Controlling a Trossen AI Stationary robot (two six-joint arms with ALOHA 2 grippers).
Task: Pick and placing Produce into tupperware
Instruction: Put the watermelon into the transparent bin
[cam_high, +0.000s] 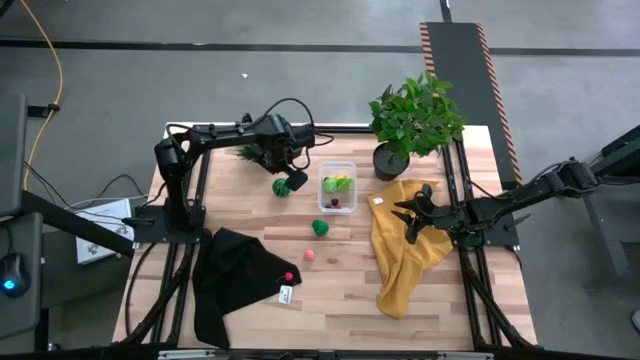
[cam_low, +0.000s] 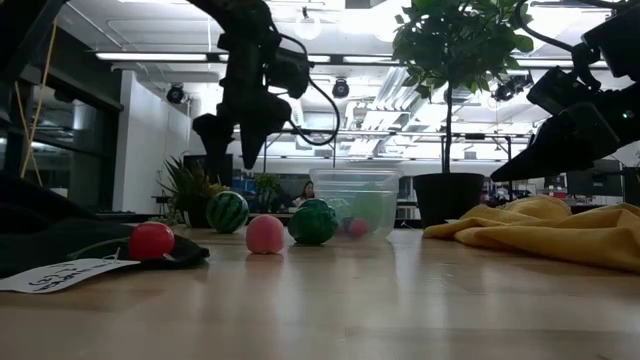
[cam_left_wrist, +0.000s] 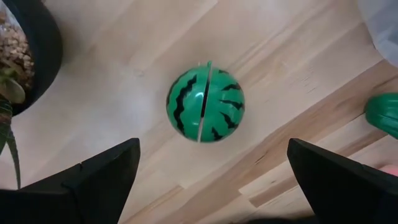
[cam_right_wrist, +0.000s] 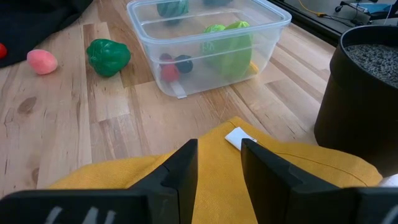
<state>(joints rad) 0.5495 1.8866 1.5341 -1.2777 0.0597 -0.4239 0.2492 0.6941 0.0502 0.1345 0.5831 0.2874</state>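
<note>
A striped dark-green melon (cam_left_wrist: 205, 101) rests on the wooden table (cam_high: 350, 290), left of the clear tupperware (cam_high: 337, 187). My left gripper (cam_left_wrist: 212, 144) hangs open straight above the melon (cam_high: 281, 186), pointing down, one finger to each side of it and clear of it. The tupperware (cam_right_wrist: 208, 43) holds a light-green leafy piece (cam_right_wrist: 230, 40), a yellow piece and small red and dark ones. A green piece (cam_high: 320, 228), a pink ball (cam_high: 309, 255) and a red ball (cam_high: 289, 277) lie nearer the front. My right gripper (cam_right_wrist: 219, 162) waits open above the yellow cloth (cam_high: 405, 250).
A small spiky plant in a black pot (cam_left_wrist: 31, 50) stands close behind the melon. A large potted plant (cam_high: 415, 115) stands at the back, just right of centre. A black cloth (cam_high: 235, 275) with a white tag lies at the front left. Bare wood shows in the front middle.
</note>
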